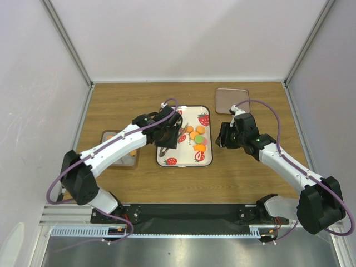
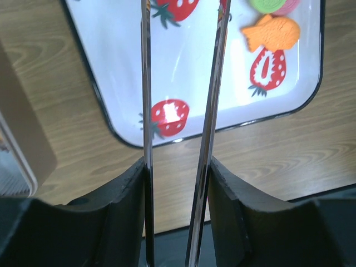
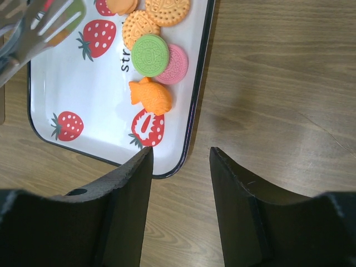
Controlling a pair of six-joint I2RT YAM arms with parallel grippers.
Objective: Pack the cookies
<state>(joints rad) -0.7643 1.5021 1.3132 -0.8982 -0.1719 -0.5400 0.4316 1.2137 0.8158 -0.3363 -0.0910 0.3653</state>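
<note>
Left hand (image 2: 178, 167) grips tongs (image 2: 216, 83), tips cut off; cookies (image 3: 150, 54) partly cropped.

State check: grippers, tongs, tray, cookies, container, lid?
left gripper: shut on tongs.
right gripper: open, empty, over the table just right of the tray.
tongs: held, blades apart.
tray: flat on the table, holding cookies.
cookies: loose on the tray, clustered on its right side in the top view.
container: open, lid off.
lid: flat on the table, far from the container.
</note>
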